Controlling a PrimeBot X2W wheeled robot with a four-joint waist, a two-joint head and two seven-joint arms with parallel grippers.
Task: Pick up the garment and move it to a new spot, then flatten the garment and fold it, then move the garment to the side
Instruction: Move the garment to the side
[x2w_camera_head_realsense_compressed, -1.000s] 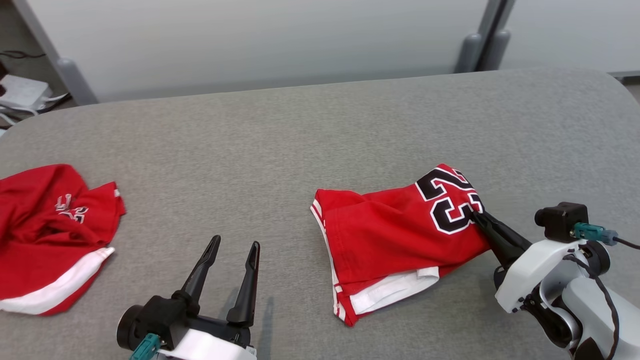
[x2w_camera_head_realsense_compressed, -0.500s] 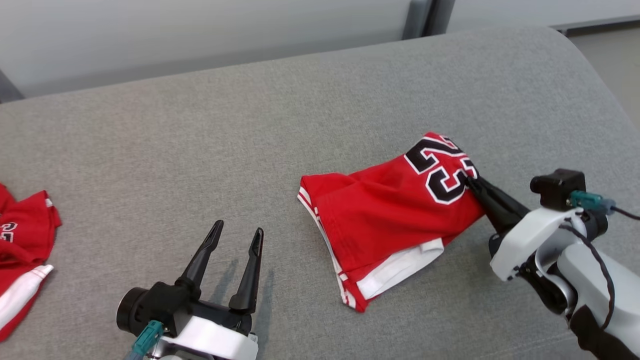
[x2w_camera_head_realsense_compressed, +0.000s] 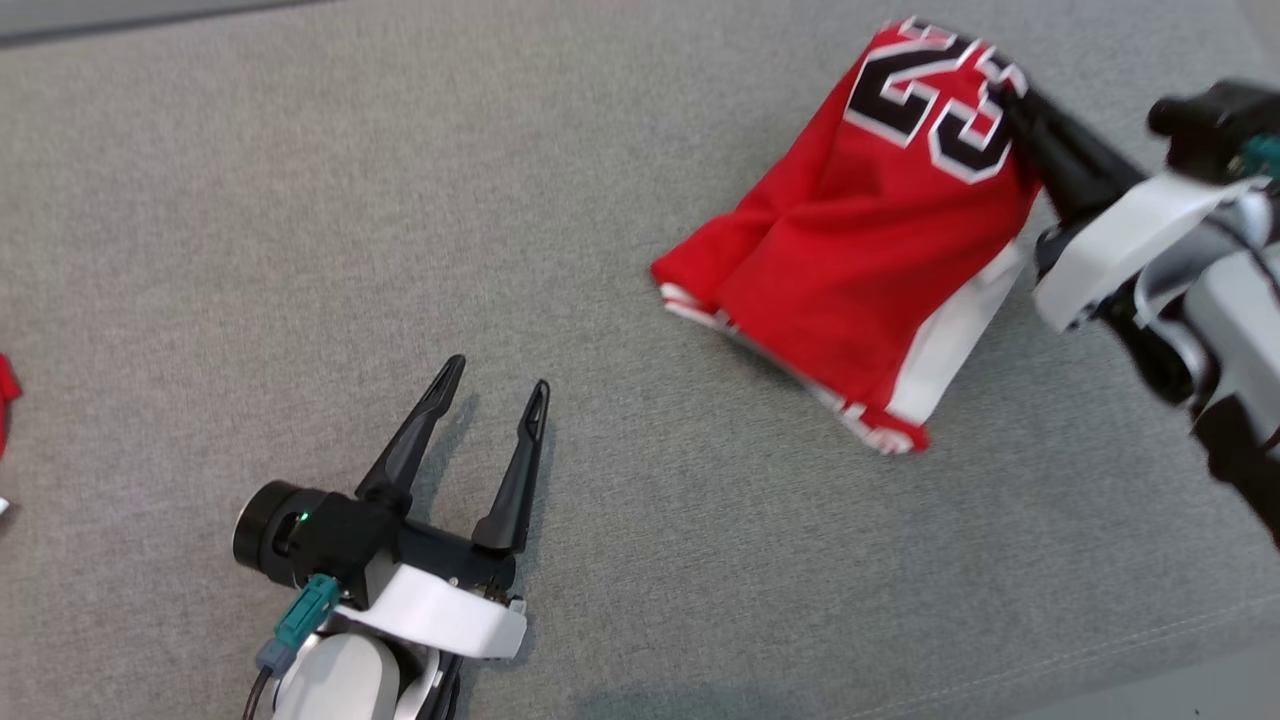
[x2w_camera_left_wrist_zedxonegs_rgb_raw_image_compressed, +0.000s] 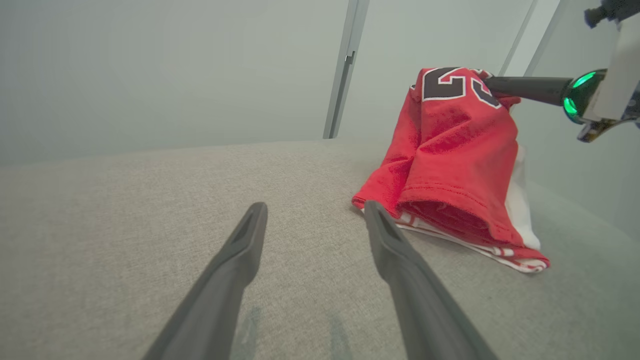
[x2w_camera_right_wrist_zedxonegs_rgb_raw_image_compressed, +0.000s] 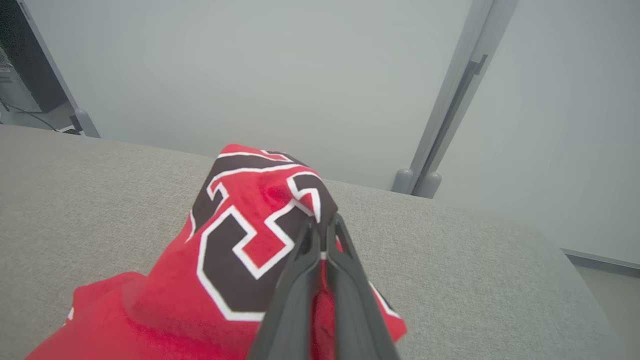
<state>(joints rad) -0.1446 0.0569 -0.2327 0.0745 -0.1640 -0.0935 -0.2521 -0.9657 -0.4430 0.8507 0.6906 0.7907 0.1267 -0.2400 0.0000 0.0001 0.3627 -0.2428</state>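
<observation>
The garment (x2w_camera_head_realsense_compressed: 880, 230) is a folded red jersey with black number 23 and white trim. My right gripper (x2w_camera_head_realsense_compressed: 1015, 95) is shut on its numbered end and holds that end up off the grey table (x2w_camera_head_realsense_compressed: 300, 200); the lower end still rests on the surface. The right wrist view shows the closed fingers pinching the red cloth (x2w_camera_right_wrist_zedxonegs_rgb_raw_image_compressed: 260, 235) at the gripper (x2w_camera_right_wrist_zedxonegs_rgb_raw_image_compressed: 322, 225). My left gripper (x2w_camera_head_realsense_compressed: 495, 375) stands open and holds nothing, low over the table to the left of the garment. In the left wrist view the garment (x2w_camera_left_wrist_zedxonegs_rgb_raw_image_compressed: 450, 160) hangs just right of the open gripper (x2w_camera_left_wrist_zedxonegs_rgb_raw_image_compressed: 315, 210).
A sliver of another red cloth (x2w_camera_head_realsense_compressed: 5, 385) lies at the far left edge. The table's rounded right edge (x2w_camera_right_wrist_zedxonegs_rgb_raw_image_compressed: 575, 265) runs close behind the garment, with grey wall panels and an upright post (x2w_camera_left_wrist_zedxonegs_rgb_raw_image_compressed: 342, 70) beyond.
The head camera has swung right and down. My right gripper has lifted the numbered end of the garment, so it now hangs steeply. The left gripper stays open but has moved sideways and lower.
</observation>
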